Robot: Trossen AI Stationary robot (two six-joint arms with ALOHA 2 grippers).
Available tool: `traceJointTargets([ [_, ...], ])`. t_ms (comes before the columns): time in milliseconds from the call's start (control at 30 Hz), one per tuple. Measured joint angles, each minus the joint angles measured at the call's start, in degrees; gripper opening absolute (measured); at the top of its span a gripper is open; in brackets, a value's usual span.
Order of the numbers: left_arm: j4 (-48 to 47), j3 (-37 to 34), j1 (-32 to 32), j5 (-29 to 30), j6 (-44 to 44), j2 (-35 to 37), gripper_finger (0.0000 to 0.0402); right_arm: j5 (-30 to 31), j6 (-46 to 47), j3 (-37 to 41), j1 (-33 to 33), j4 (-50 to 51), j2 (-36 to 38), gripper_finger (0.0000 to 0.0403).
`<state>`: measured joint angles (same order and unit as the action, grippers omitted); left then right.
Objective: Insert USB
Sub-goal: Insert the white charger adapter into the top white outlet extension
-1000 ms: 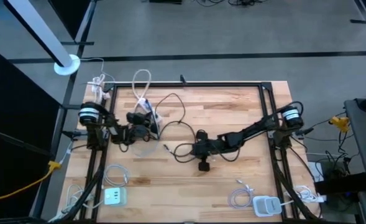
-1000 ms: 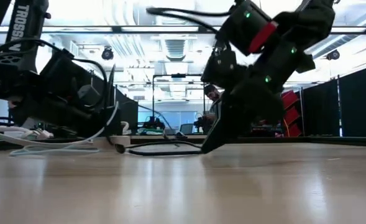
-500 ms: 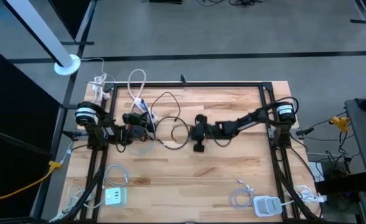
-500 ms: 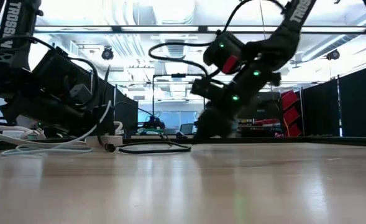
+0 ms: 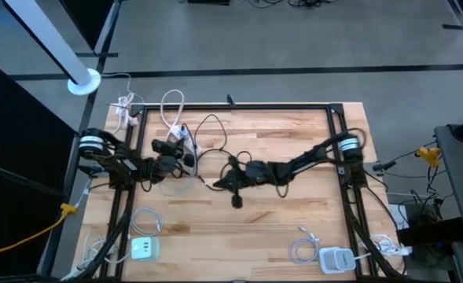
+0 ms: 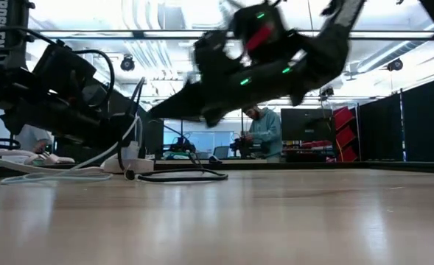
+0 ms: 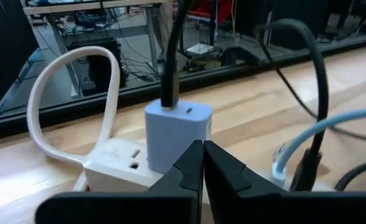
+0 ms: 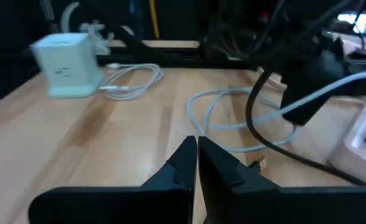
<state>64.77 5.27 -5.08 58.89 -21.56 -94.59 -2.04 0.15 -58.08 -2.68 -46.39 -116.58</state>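
Wooden counter [image 5: 294, 228] is strewn with cables. Both claws are pressed together, empty. Just before the left claw [image 7: 202, 149] stands a white cube charger [image 7: 178, 134], black cable [image 7: 170, 56] plugged in; a pale blue cable [image 8: 232, 124] lies beyond the right claw [image 8: 196, 146].

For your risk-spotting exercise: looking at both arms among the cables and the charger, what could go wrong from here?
1. The black cable is already plugged into the charger; the shut left gripper sits right in front of it and could knock it loose.
2. The right gripper, shut and empty, is raised well above the table and might snag loose cable loops if it comes down.
3. A bare plug lies just ahead and could be pushed away.
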Motion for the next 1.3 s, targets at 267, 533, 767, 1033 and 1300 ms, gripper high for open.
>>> traceJointTargets([
  [267, -2.4, -0.9, 0.5, -1.3, 0.9, 2.5, 0.0000, 2.2, -1.4, -21.1, -1.2, 0.6, -16.8, 0.0000],
  [533, -6.1, -4.0, 0.7, -2.0, 1.9, 8.3, 0.0000, 11.1, -4.9, -36.3, -0.5, 18.9, -24.4, 0.0000],
  [767, -9.7, -4.4, 0.6, -2.8, 1.9, 10.6, 0.0000, 21.4, -5.9, -38.9, 0.2, 34.7, -24.2, 0.0000],
  [1033, -11.7, -4.1, 0.6, -3.4, 1.8, 11.5, 0.0000, 28.6, -10.4, -38.3, 2.8, 54.3, -18.4, 0.0000],
  [1300, -11.6, -3.5, 0.7, -4.6, 2.1, 11.8, 0.0000, 25.5, -15.9, -37.9, 3.0, 62.8, -10.2, 0.0000],
])
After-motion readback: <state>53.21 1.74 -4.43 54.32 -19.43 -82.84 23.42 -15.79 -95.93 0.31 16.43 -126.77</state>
